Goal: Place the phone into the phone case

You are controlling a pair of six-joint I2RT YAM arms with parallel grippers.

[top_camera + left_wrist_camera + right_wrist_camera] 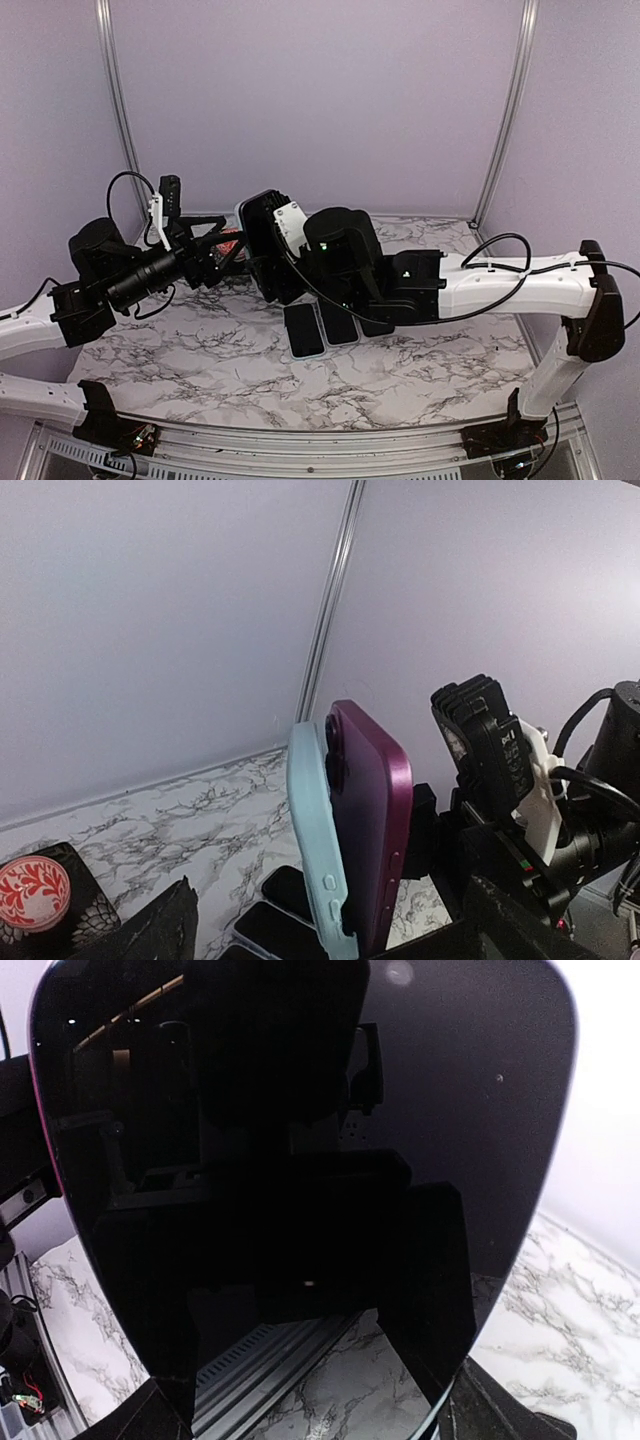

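Upright, the phone (370, 830) stands between the right tool's (310, 1415) fingers, case (315, 850) alongside.

Your two arms reach in low and meet over the middle of the table. Your right gripper (268, 262) is closed on the phone (300, 1160), holding it upright. Your left gripper (228, 250) is spread wide just beside it.

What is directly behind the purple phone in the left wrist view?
The light blue phone case stands upright against the back of the purple phone, edge-on. Whether the phone is seated in it cannot be seen; their lower ends are covered by dark gripper parts.
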